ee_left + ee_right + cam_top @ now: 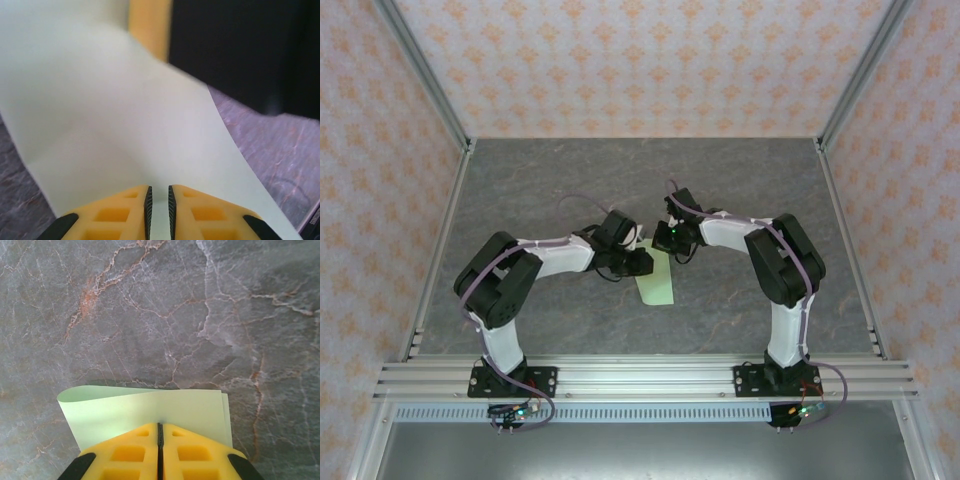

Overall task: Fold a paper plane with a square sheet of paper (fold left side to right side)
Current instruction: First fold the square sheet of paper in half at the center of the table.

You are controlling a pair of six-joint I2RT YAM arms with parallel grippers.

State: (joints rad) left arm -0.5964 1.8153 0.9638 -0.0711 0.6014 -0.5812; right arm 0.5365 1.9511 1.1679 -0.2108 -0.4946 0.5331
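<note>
Top external: one sheet (657,285); right jaws clamp it, left jaws slightly apart

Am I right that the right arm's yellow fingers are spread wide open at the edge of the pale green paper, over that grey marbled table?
Not quite. The right gripper is not spread wide. Its yellow fingers are pressed together on the edge of the sheet of paper, as the right wrist view shows. The rest holds: the paper is pale green and the table below it is grey and marbled.
</note>
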